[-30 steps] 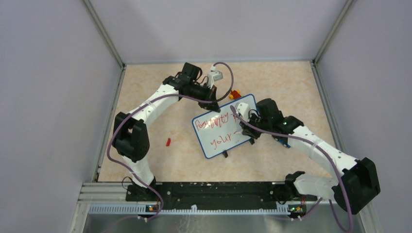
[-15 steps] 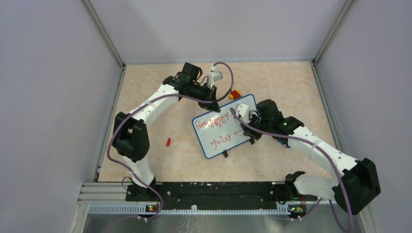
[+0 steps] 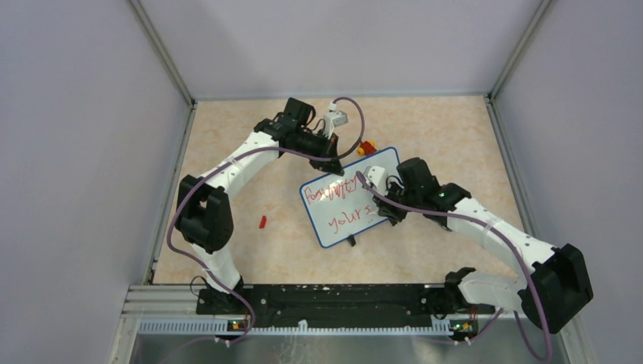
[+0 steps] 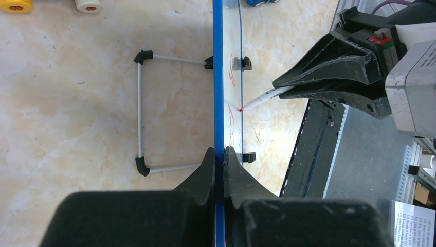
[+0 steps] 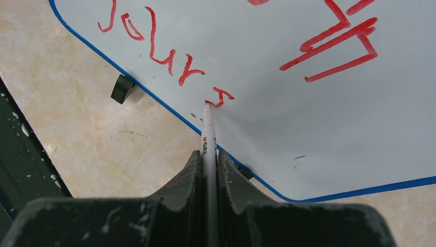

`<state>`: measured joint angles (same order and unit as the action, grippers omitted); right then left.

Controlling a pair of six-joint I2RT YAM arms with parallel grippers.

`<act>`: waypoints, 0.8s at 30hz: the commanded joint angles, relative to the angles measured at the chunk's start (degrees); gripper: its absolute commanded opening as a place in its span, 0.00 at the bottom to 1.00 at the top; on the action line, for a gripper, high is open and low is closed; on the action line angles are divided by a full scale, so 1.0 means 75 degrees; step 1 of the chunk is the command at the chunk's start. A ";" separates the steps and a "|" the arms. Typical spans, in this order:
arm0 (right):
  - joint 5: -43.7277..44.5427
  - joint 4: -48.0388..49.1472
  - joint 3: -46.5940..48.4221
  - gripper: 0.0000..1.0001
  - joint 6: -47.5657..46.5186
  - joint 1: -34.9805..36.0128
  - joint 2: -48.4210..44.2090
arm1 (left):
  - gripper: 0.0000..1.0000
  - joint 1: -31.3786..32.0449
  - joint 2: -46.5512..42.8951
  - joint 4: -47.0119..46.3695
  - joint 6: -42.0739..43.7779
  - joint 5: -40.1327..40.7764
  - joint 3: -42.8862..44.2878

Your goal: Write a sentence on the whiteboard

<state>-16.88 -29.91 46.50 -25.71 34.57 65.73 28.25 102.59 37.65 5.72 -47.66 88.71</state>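
Observation:
The whiteboard [image 3: 343, 235], white with a blue rim, stands tilted in the middle of the table. My left gripper [image 3: 336, 168] is shut on its top edge; in the left wrist view the fingers pinch the blue rim [image 4: 218, 77] at the gripper [image 4: 219, 154]. The sentence [image 3: 334, 191] is in red, with "your s" [image 5: 154, 51] on the second line. My right gripper [image 5: 208, 157] is shut on a white marker [image 5: 208, 128], whose tip touches the board at the "s". In the top view the right gripper [image 3: 377, 203] is at the board's right side.
A yellow and red toy car [image 3: 367, 147] sits just behind the board. A small red piece [image 3: 262, 222] lies on the table to the left. The board's wire stand [image 4: 139, 113] rests on the table behind it. Walls close in three sides.
The right gripper with the marker has shifted slightly left and towards the board. An "s" now stands after "your" on the second line. The left arm has not moved.

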 commanded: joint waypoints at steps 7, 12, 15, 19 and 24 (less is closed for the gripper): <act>-0.0430 0.0160 0.0623 0.00 0.0239 0.0190 0.0141 | 0.00 0.0221 0.0024 0.0171 0.0307 0.0099 -0.0117; -0.0572 -0.0046 0.0490 0.00 0.0271 -0.0160 -0.0365 | 0.00 0.0225 -0.0002 0.0170 0.0316 0.0080 -0.0119; -0.0628 -0.0209 0.0381 0.00 0.0138 -0.0544 -0.0471 | 0.00 0.0223 -0.0002 0.0157 0.0314 0.0052 -0.0119; -0.0529 -0.0259 0.0327 0.00 0.0060 -0.0729 -0.0523 | 0.00 0.0229 -0.0002 0.0149 0.0299 0.0041 -0.0127; -0.0393 -0.0138 0.0362 0.00 0.0088 -0.0737 -0.0324 | 0.00 0.0226 -0.0011 0.0148 0.0294 0.0038 -0.0143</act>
<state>-20.14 -31.57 48.10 -24.47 29.34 63.13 28.25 102.59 37.67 5.89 -47.77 88.71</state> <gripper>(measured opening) 0.089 0.025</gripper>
